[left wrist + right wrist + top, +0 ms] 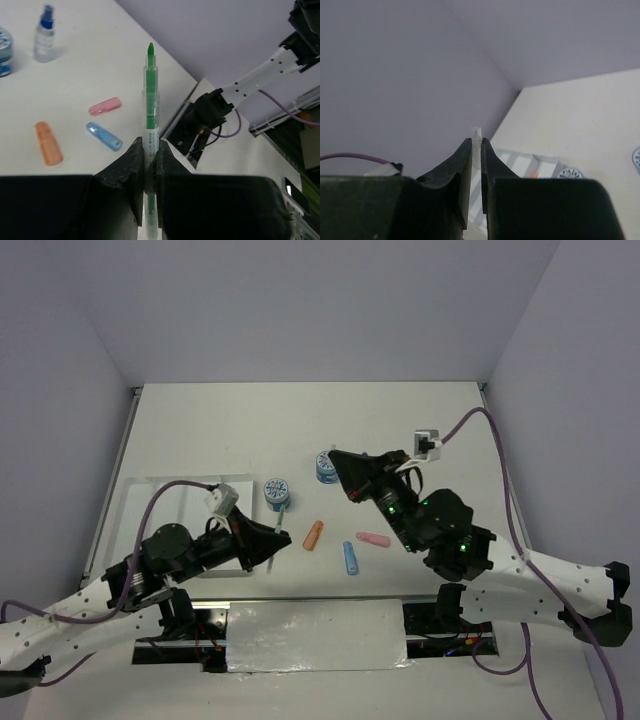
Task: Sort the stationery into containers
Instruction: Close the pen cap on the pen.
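Top view: left gripper [275,540] at lower left, just beside the flat white divided plastic tray [135,515] on the bench [450,430]; right gripper [342,472] at mid-frame.
Left wrist: jaws clamped on a thin green pen [150,100], upright at centre.
Right wrist: jaws nearly together; pale sliver [476,134] between them; cannot tell if gripped.

Right tool [476,144] pinching a thin pale item [476,132] in front of the white tray [546,161].
The two dark fingers stand almost together, with the item upright between them and its squared tip poking just above their ends. The tray lies behind the tool on the cream surface [590,110], partly hidden, with a small orange spot [534,175] inside it. Just right of the tray sits a blue-and-white patterned pot [570,173]. Farther right of the tray, a second pot [637,159] is cut by the frame edge.
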Controlling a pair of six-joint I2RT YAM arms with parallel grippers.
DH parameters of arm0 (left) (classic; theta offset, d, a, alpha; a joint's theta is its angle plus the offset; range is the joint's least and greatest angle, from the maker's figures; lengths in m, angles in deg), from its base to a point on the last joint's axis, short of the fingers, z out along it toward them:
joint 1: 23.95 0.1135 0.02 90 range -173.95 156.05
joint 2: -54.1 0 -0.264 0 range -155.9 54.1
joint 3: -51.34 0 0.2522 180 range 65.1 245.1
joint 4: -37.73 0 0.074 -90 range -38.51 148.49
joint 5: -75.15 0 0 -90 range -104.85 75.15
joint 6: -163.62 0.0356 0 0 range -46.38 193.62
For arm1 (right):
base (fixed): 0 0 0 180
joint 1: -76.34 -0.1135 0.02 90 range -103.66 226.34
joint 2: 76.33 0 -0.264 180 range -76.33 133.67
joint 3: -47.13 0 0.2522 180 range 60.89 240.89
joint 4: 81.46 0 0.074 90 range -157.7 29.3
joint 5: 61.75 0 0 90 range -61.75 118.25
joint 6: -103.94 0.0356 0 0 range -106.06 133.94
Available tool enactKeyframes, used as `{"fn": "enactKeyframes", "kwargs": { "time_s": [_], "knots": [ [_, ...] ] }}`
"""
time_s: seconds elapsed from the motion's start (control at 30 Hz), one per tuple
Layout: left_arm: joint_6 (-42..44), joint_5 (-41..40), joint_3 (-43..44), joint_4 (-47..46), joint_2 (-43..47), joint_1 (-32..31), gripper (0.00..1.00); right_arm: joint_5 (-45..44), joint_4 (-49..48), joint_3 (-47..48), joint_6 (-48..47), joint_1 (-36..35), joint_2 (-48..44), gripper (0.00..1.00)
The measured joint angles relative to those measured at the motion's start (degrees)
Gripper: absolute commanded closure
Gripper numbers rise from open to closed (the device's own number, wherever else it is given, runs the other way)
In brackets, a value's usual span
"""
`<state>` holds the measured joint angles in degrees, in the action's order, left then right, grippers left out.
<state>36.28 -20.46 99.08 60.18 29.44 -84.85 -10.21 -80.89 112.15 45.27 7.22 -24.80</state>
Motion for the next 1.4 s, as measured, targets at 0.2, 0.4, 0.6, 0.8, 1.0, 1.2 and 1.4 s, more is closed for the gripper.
{"fn": "enactKeyframes", "kwargs": {
  "time_s": [0.2,0.4,0.6,0.8,1.0,1.2,1.4],
  "knots": [
    [-0.02,6.99,0.98,-14.05,-11.28,0.0,1.0,3.13,-5.2,-1.99,-6.8,0.0,-6.47,1.0],
    [-0.2,9.55,2.05,-19.67,-16.35,0.0,1.0,7.37,-7.74,-7.04,-7.85,0.0,-9.66,1.0],
    [-0.13,12.66,2.03,-25.11,-16.92,0.0,1.0,11.78,-8.46,-8.63,-5.03,0.0,-9.22,1.0],
    [-0.11,14.99,2.01,-28.52,-17.31,0.0,1.0,15.26,-9.88,-8.63,-2.1,0.0,-7.19,1.0],
    [-0.04,15.3,1.77,-29.33,-16.94,0.0,1.0,16.48,-9.88,-8.63,-0.42,0.0,-5.79,1.0],
    [0.07,15.26,1.25,-29.2,-16.11,0.0,1.0,16.96,-9.94,-8.59,0.35,0.0,-5.81,1.0],
    [0.04,14.91,0.0,-29.16,-16.13,0.0,1.0,18.43,-9.99,-8.52,0.61,0.0,-6.05,1.0]
  ]
}}
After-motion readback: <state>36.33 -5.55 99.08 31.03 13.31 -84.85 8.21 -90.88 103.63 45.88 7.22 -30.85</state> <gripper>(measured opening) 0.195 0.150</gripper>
